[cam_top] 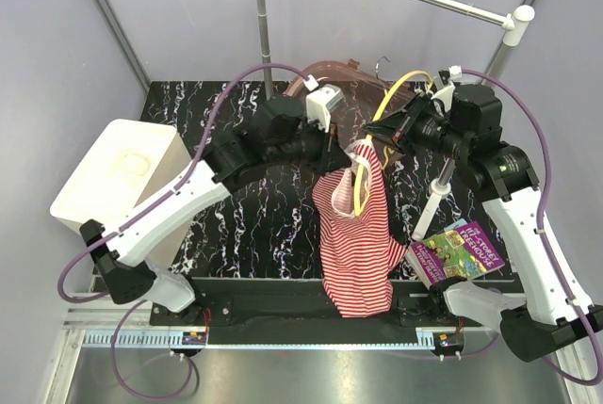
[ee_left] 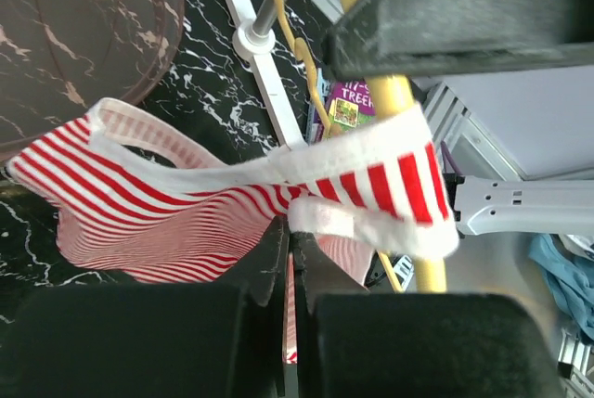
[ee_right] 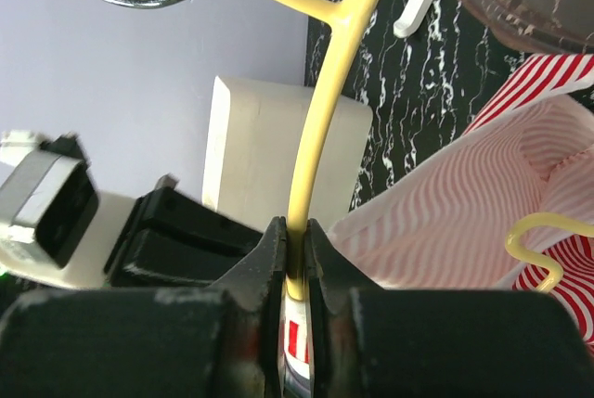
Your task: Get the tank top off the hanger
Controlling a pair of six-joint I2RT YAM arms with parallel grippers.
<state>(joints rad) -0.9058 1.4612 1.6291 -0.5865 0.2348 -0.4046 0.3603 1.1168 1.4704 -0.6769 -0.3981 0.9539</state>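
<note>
Right gripper [ee_right: 295,233] clamped on the hanger [ee_right: 314,138]; left gripper [ee_left: 290,246] pinching the tank top [cam_top: 356,244], which hangs between the two grippers, strap [ee_left: 390,175] looped round the hanger; best hold hanger steady, slide strap off its end without yanking; left wrist and top views show that loop clearly.

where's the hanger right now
In the top view the hanger is held above the table just right of centre, its yellow arm clamped in the right gripper, with the tank top draped below.
</note>
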